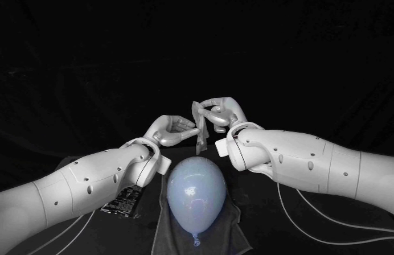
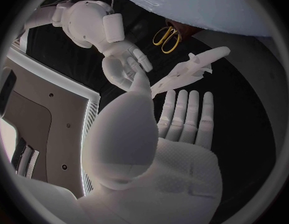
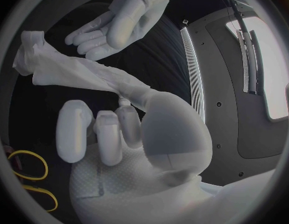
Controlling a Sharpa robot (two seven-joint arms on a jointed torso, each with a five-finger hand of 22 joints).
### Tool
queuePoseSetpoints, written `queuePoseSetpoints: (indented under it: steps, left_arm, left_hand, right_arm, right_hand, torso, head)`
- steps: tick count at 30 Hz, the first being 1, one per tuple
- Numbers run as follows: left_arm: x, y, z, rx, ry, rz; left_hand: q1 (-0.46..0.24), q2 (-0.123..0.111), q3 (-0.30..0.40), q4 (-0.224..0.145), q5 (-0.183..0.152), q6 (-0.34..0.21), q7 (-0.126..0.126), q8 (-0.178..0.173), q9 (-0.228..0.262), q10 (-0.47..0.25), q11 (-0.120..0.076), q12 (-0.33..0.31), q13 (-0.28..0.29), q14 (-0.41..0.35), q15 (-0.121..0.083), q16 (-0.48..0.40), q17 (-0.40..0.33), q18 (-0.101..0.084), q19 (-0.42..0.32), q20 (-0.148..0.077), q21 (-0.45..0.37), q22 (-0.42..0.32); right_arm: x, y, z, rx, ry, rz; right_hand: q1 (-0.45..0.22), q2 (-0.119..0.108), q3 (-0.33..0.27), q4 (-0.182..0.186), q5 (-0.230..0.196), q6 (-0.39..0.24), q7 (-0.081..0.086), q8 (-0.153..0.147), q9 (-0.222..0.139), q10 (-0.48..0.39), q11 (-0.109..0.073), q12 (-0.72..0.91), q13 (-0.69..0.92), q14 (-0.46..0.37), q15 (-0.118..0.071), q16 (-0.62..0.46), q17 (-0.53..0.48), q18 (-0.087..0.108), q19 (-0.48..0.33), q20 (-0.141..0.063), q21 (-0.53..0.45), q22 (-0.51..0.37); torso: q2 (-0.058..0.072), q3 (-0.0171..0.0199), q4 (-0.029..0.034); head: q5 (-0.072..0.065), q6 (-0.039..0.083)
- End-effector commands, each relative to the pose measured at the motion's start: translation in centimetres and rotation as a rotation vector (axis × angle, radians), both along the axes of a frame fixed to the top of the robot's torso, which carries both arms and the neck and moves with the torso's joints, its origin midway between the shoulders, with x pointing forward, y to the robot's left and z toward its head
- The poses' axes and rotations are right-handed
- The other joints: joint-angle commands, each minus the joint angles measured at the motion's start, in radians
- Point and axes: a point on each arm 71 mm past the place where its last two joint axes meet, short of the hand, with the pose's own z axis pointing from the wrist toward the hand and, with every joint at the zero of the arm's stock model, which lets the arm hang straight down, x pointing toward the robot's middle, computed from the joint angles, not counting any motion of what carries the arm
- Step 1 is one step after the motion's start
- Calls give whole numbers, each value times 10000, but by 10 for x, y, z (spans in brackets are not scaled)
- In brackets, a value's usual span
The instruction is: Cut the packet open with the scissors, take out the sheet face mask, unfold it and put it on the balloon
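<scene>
— Which step am I on?
— Unfolding, I judge. Your right hand [image 1: 221,111] pinches the sheet mask [image 1: 200,140] between thumb and finger, and the mask hangs as a narrow folded strip above the balloon [image 1: 197,192]. Your left hand [image 1: 172,131] is just beside the strip with its fingers stretched out, holding nothing (I cannot tell whether it touches the strip).
— And the rest?
— The packet [image 1: 123,201] lies flat near the balloon on your left side, and the scissors [image 2: 166,39] lie apart from both hands.
— Next?
— You likely need your left hand to catch a free edge and draw the folds apart gently, since the sheet looks thin and easy to tear
</scene>
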Motion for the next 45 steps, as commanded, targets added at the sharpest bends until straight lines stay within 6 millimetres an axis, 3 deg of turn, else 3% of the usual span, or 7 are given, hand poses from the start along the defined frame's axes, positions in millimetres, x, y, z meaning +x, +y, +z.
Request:
queuePoseSetpoints:
  steps: [1, 12, 16, 26, 32, 35, 45]
  left_arm:
    - [0, -4, 3, -350, -299, 301]
    - [4, -3, 2, -812, 62, 786]
    - [4, -4, 2, -964, 149, 855]
    - [6, -3, 0, -977, 297, 955]
    - [7, -3, 0, -904, 358, 913]
    - [7, -3, -1, -882, 404, 849]
    - [5, -9, -1, -908, 524, 339]
  left_hand:
    - [90, 21, -71, 4, -40, -85, 556, 39, -22, -78, 13, -37, -25, -87, 9, -71, -38, -155, -58, -1, -67, -24]
    - [260, 481, 66, -36, -44, 192, 541, 309, -41, 192, -44, 171, -26, 326, -78, 107, -53, -145, 136, -15, -143, -106]
    - [520, 845, 227, -86, -43, 373, 405, 464, -64, 415, -163, 335, -11, 530, -180, 241, -46, -81, 302, -26, -146, -133]
    - [2227, 1695, 1379, -378, -28, 1264, -138, 678, -250, 1144, -614, 380, -88, 1103, -564, 529, -31, 174, 806, -44, -49, -142]
    - [2669, 1424, 2577, -237, -50, 1677, -166, 551, -445, 1624, -679, -97, -107, 1275, -600, 289, -199, 234, 857, -38, -100, -181]
    - [2400, 776, 3816, -106, -36, 1821, -153, 416, -594, 1890, -670, -501, -89, 1431, -589, 100, -334, 233, 873, -33, -143, -207]
    - [1134, -89, 5168, -231, -44, 1637, -58, -19, -854, 1961, -568, -795, -64, 1450, -532, 129, -341, 125, 774, -12, -329, -314]
  right_arm:
    - [-3, 3, 1, 22, -51, 410]
    - [-7, 6, 2, -23, -89, 610]
    - [-8, 6, 2, -35, -76, 650]
    - [-10, 8, 3, -54, -87, 736]
    - [-9, 8, 2, -62, -86, 722]
    - [-9, 8, 2, -63, -78, 731]
    - [-9, 8, 2, -111, 9, 739]
  right_hand:
    - [-67, -25, 25, -62, 39, 34, 14, 233, 232, 54, 19, 50, 1001, 1078, 46, 40, 2620, -140, 121, -23, 47, 1924]
    - [-65, -29, 27, -78, 39, 38, 13, 240, 233, 65, 18, 71, 1020, 1081, 46, 43, 2628, -147, 133, -23, 80, 1934]
    - [-64, -29, 27, -82, 39, 39, 12, 242, 233, 69, 18, 76, 1026, 1081, 46, 43, 2628, -149, 137, -23, 90, 1937]
    - [-65, -31, 27, -88, 40, 40, 12, 245, 233, 65, 18, 70, 1020, 1081, 46, 43, 2628, -147, 133, -23, 80, 1934]
    - [-66, -30, 29, -96, 40, 45, 11, 251, 233, 72, 17, 81, 1031, 1081, 46, 43, 2628, -149, 137, -23, 92, 1938]
    - [-66, -30, 29, -96, 40, 45, 11, 251, 233, 72, 17, 81, 1031, 1081, 46, 43, 2628, -149, 137, -23, 92, 1938]
    - [-69, -27, 30, -103, 40, 49, 11, 257, 233, 77, 17, 89, 1038, 1081, 45, 43, 2628, -153, 144, -23, 112, 1944]
  torso:
    - [-2, -3, 7]
    - [-3, -1, 6]
    - [-5, -6, 10]
    - [-6, -2, 14]
    - [-6, -3, 5]
    - [-9, -2, 5]
    - [-1, -1, 3]
  head:
    - [12, -18]
    - [-6, -35]
    - [-3, -43]
    - [-5, -55]
    - [-1, -51]
    - [1, -54]
    - [6, -82]
